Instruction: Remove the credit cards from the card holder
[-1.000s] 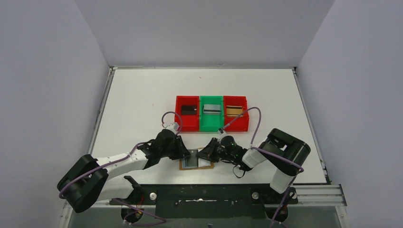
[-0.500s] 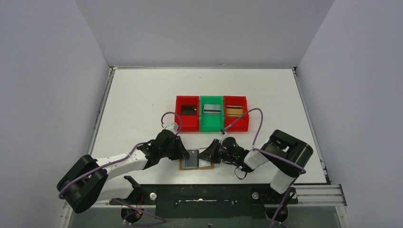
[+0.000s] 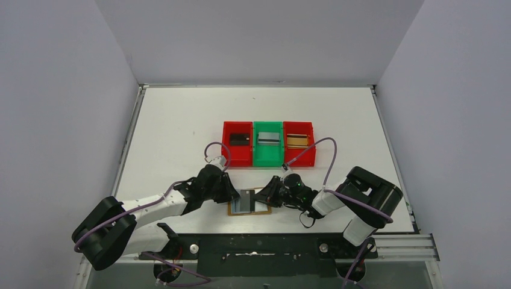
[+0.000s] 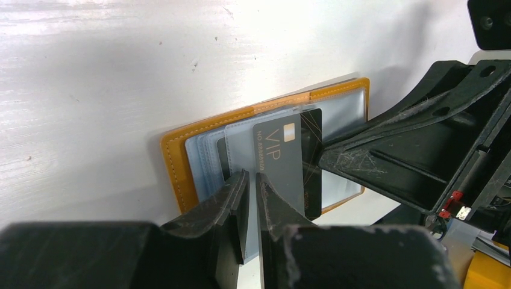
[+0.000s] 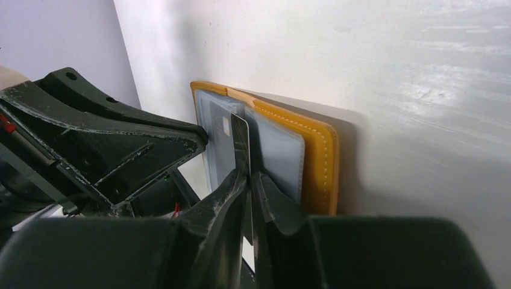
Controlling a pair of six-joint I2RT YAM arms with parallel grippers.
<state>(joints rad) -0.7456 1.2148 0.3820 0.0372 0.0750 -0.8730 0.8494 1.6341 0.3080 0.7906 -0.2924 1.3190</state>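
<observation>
Three bins in a touching row at mid-table, beyond the arms: left red bin (image 3: 226,149), green bin (image 3: 268,158), right red bin (image 3: 310,152). They are moulded plastic, open-topped and straight-walled. Contents, one each, lying flat: black card (image 3: 239,139), silver card (image 3: 269,138), gold card (image 3: 296,141).

Surface: table (image 3: 181,120), white, matt, faintly scuffed, with grey walls on three sides. Two purple cables (image 3: 322,144) loop over the wrists.

One holder (image 4: 172,162), open and flat on the table near its front edge, well apart from the bins. It has a mustard leather rim with pale stitching and clear blue-grey pocket leaves inside. The two grippers crowd it from either side and, from above, cover both its ends.

In the holder:
- VIP card (image 4: 274,162): grey, smooth, lettered, with a small chip, partly out of a pocket.
- dark card (image 4: 312,186): black and glossy with fine scratches, just behind the VIP card and touching it.

State of left gripper (image 4: 252,177): black scuffed fingers almost together, with a pocket leaf of the holder nipped between them.

State of right gripper (image 5: 248,174): fingers nearly closed on the dark card, seen edge-on. Its bulk hides a small part of the holder's right half from the left wrist camera.

Changes over the last second:
- The right arm's elbow has shifted rightward and nearer the table's front.
- A dark card strip now shows near the holder's middle, where a pale pocket and the gripper showed.
- The left arm, the bins and their cards are as before.
</observation>
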